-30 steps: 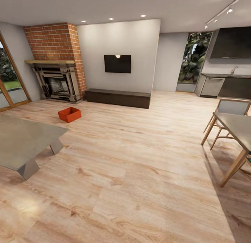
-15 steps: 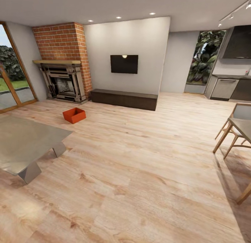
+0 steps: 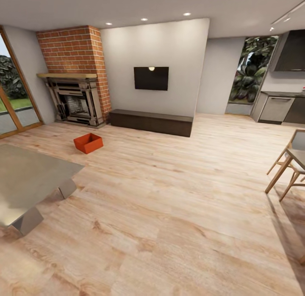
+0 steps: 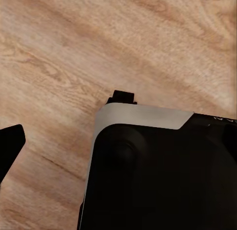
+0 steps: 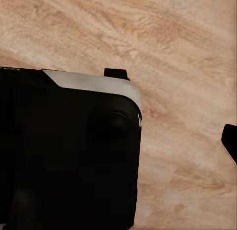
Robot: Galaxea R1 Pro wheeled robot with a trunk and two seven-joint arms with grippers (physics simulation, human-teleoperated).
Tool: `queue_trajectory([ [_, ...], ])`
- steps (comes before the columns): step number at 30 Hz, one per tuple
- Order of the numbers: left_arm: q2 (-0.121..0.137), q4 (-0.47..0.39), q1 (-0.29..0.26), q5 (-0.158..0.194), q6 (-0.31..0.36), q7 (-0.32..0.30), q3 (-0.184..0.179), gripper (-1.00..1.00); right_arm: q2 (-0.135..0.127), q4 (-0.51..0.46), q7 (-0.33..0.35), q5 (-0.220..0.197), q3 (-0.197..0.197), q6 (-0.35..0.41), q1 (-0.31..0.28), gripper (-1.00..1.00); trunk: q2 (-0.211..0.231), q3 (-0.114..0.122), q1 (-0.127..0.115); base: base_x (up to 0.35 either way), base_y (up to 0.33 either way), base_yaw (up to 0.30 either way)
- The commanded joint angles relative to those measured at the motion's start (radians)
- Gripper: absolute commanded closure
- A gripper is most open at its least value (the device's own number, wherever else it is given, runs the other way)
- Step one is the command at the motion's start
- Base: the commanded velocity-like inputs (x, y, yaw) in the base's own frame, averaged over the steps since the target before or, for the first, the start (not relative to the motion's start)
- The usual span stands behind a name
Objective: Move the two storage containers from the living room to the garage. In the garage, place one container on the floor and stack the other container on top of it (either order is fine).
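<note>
One orange-red rectangular open-top storage container point(image 3: 88, 143) is sitting on the light wood-plank floor point(image 3: 169, 202) near the brick fireplace point(image 3: 76, 75), probably waiting for pickup, while both hands are hanging over bare planks, their opening impossible to tell.

The glass table point(image 3: 25, 181) and a wooden chair point(image 3: 292, 160) are cut off by the head view's edges.
</note>
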Motion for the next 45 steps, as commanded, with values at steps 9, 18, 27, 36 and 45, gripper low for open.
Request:
queue_trajectory([
  [9, -0.001, 0.001, -0.001, 0.008, -0.004, 0.0, 0.004, -1.0, 0.001, 0.003, 0.0, -0.009, 0.008, -0.005, -0.001, -1.0, -0.001, -0.001, 0.001, 0.323, 0.0, 0.065],
  [18, 0.0, 0.001, -0.001, 0.008, -0.004, 0.0, 0.004, -1.0, 0.001, 0.003, 0.0, -0.009, 0.008, -0.005, -0.001, -1.0, -0.001, -0.001, 0.001, 0.323, 0.0, 0.159],
  [27, 0.0, 0.001, -0.001, 0.008, -0.004, 0.0, 0.004, -1.0, 0.001, 0.003, 0.0, -0.009, 0.008, -0.005, -0.001, -1.0, -0.001, -0.001, 0.001, 0.323, 0.0, 0.006],
  [36, -0.001, 0.001, -0.001, 0.008, -0.004, 0.0, 0.004, -1.0, 0.001, 0.003, 0.0, -0.009, 0.008, -0.005, -0.001, -1.0, -0.001, -0.001, 0.001, 0.323, 0.0, 0.0],
  [45, -0.001, 0.001, -0.001, 0.008, -0.004, 0.0, 0.004, -1.0, 0.001, 0.003, 0.0, -0.008, 0.008, -0.005, -0.001, -1.0, -0.001, -0.001, 0.001, 0.323, 0.0, 0.0],
])
